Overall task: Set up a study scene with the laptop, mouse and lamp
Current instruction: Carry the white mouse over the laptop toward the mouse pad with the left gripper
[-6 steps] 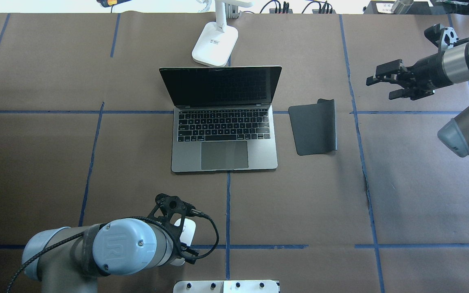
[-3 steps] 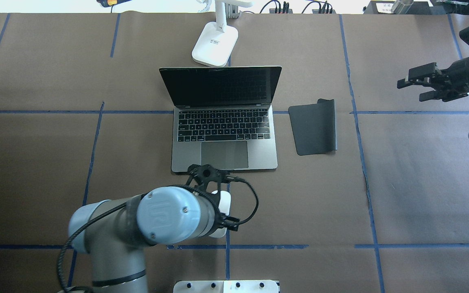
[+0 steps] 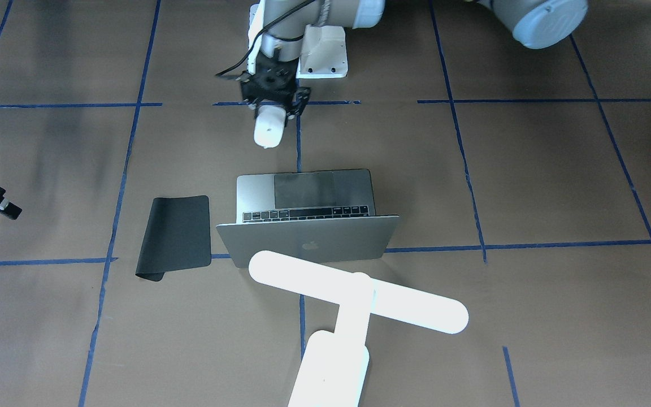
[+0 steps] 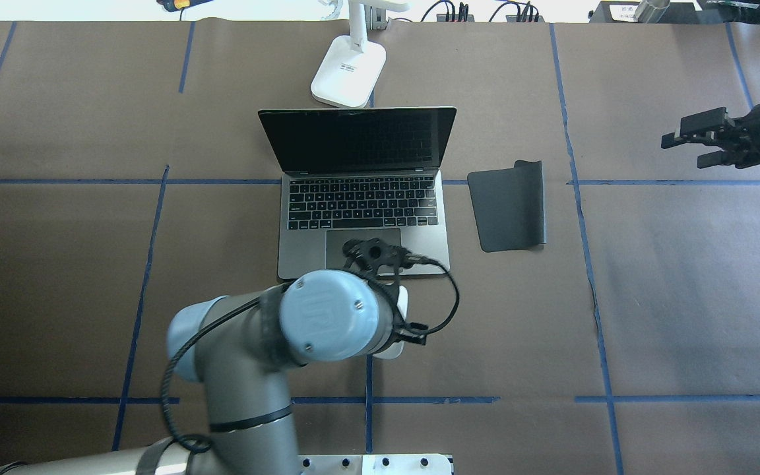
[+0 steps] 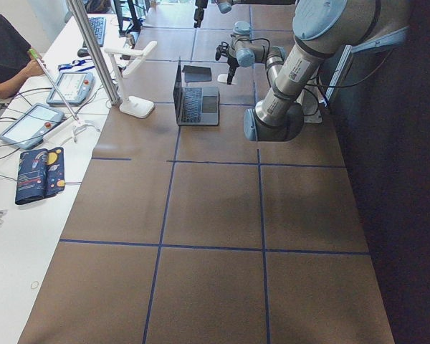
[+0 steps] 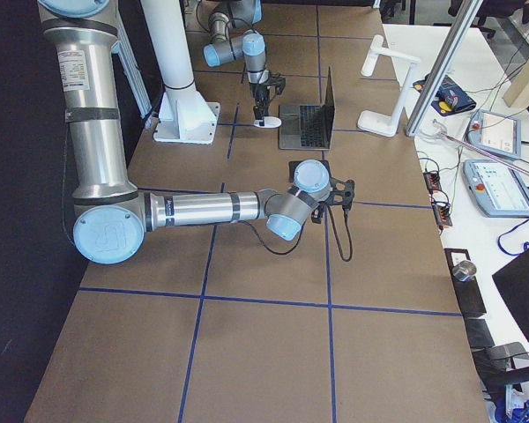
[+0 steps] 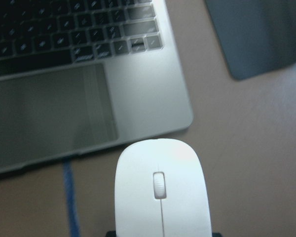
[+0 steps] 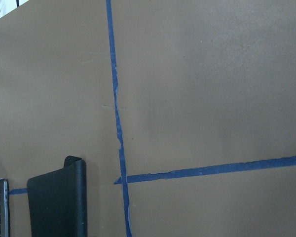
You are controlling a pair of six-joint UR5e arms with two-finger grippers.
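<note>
The open silver laptop (image 4: 363,224) sits mid-table, its logo lid (image 3: 308,240) facing the front view. My left gripper (image 3: 274,108) is shut on the white mouse (image 3: 269,129) and holds it just in front of the laptop's front edge. In the left wrist view the mouse (image 7: 162,197) fills the bottom, below the laptop's corner (image 7: 153,98). In the overhead view my wrist hides most of the mouse (image 4: 402,305). The white lamp (image 3: 359,294) stands behind the laptop, its base (image 4: 348,79) at the back. My right gripper (image 4: 683,150) is open and empty at the far right.
A black mat (image 4: 508,208) lies right of the laptop with one curled edge; it also shows in the right wrist view (image 8: 59,205). The white robot pedestal (image 3: 322,53) stands at the near table edge. Blue tape lines (image 4: 588,264) cross the brown table cover.
My left arm has carried the mouse forward and to the right, up to the laptop's front edge. My right arm has drawn back toward the right edge, still open.
</note>
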